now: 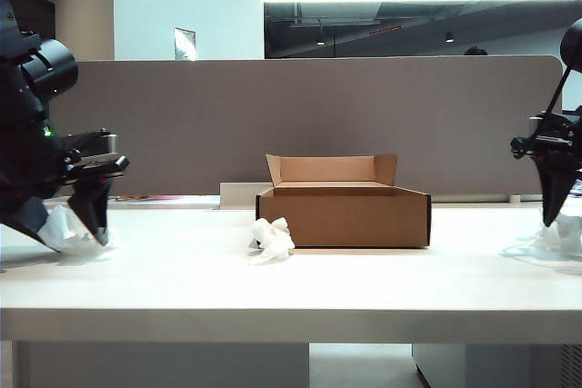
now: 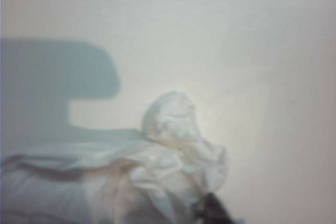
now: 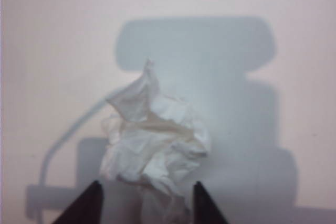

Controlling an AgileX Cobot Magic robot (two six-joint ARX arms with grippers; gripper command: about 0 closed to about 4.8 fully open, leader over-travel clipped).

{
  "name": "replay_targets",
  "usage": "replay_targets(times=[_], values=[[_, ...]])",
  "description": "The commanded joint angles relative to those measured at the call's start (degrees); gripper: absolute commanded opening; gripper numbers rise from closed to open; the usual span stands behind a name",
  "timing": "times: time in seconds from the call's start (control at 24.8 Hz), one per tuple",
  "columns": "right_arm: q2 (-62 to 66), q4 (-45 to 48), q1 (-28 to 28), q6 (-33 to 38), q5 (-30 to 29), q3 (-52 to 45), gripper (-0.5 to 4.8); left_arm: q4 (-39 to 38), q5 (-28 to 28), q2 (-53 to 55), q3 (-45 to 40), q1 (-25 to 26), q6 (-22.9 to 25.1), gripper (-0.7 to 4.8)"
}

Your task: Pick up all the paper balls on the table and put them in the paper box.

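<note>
Left paper ball hides the left tool, grip unclear; right tool straddles another, parted.

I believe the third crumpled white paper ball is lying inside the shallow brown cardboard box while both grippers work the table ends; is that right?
Not quite: the exterior view shows that crumpled white paper ball lying on the white table, just outside the brown cardboard box's left front corner. The rest holds.

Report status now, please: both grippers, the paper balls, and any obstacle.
Left gripper down at left paper ball, right gripper straddling right paper ball; grip unconfirmed. Third ball beside paper box. Nothing in the way.
</note>
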Motion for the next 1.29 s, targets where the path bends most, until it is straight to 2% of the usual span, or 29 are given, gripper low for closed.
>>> replay_targets(times=[0.04,0.08,0.12,0.16,0.28,0.4,0.48,0.73,0.85,0.97,1.17,1.25,1.29], values=[[-0.28,0.76,-0.02,-0.15,0.04,0.22,1.97,1.53,0.09,-0.15,0.15,-0.15,0.22,1.06],[-0.28,0.85,-0.02,-0.15,0.04,0.22,1.96,1.51,0.09,-0.15,0.15,-0.15,0.24,0.9],[-0.28,0.94,-0.02,-0.15,0.04,0.22,1.41,1.68,0.09,-0.15,0.15,-0.15,0.26,0.72],[-0.26,0.96,-0.02,-0.17,0.04,0.22,0.46,1.92,0.13,-0.15,0.15,-0.15,0.24,0.44],[-0.26,1.53,-0.02,-0.17,0.0,0.22,-0.03,2.36,0.11,-0.15,0.15,-0.15,0.22,-0.06],[-0.26,2.45,-0.02,-0.15,-0.17,0.24,-0.05,3.32,0.39,-0.48,0.17,-0.15,0.2,-0.06],[-0.31,2.75,0.0,-0.15,-2.01,0.85,-0.05,4.55,2.86,-1.88,0.17,-0.17,0.15,-0.06],[-0.35,2.58,1.05,0.09,-10.27,5.97,-0.05,10.19,6.78,-7.28,0.17,-0.63,-1.36,-0.06],[-0.33,2.4,2.03,0.11,-13.86,9.27,-0.05,15.04,10.75,-9.27,0.17,-1.6,-1.57,-0.06],[-0.33,2.69,4.24,0.09,-15.52,12.09,-0.05,20.24,13.59,-9.53,0.17,-3.89,-2.03,-0.06],[-0.31,8.26,10.75,0.07,-16.92,13.66,-0.05,31.04,11.69,-7.54,0.17,-11.39,-2.47,-0.06],[-0.2,10.4,13.49,0.02,-16.81,13.66,-0.05,37.7,11.61,-4.37,0.52,-14.16,-2.6,-0.06],[-0.2,11.32,14.67,0.04,-16.81,13.66,-0.05,38.25,11.65,-2.16,1.9,-14.93,-3.02,-0.06]])
